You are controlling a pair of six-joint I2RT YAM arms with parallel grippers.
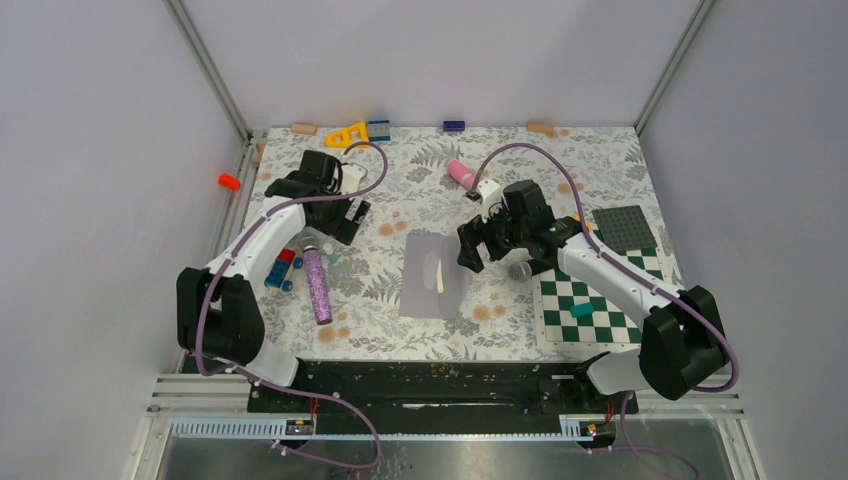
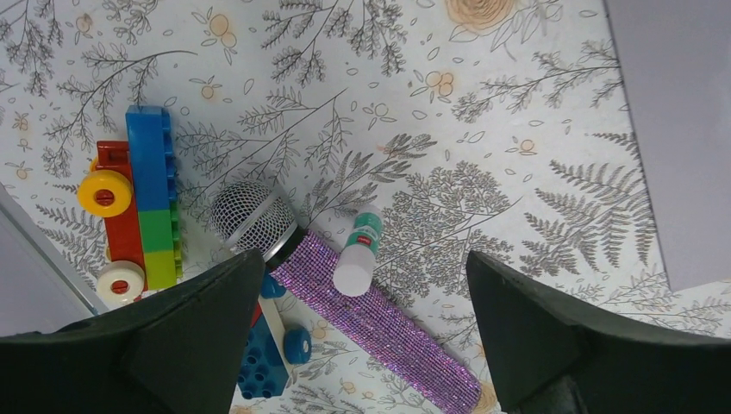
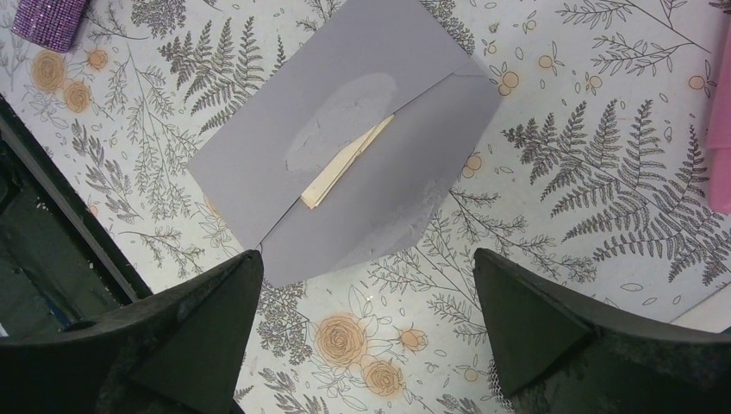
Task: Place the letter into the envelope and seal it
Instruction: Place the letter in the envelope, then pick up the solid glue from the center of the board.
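Top external view: the table [image 1: 420,170], covered in a fern-and-flower print, is seen with the envelope [image 1: 420,290] lying flat near its middle, between the 2 arms. The envelope's long axis is laid from the near edge toward the far edge. Its pointed flap is spread open and flat toward the right arm's side. The right pincer [image 1: 470,255] is held at the flap's outer edge, while the left pincer [image 1: 348,215] is kept well apart, over the clutter on the left. The right arm is therefore judged the nearer for the coming move.

In the right wrist view the right pincer [image 3: 366,263] is shown with its jaws spread wide and nothing between them. The envelope [image 3: 328,103] lies just ahead, its flap edge nearest. The fold line is seen running diagonally across that view, so the flap would have to be turned away from the pincer, over onto the body.

In the left wrist view the left pincer [image 2: 364,259] is likewise shown wide open and empty, above a glittery purple microphone [image 2: 396,341]. Only 1 corner of the envelope [image 2: 681,129] is caught at the right edge.

The letter [image 3: 345,164], a cream slip, is seen at the envelope's mouth along the fold line, partly covered, with a narrow strip left showing. Sealing is judged not yet done.
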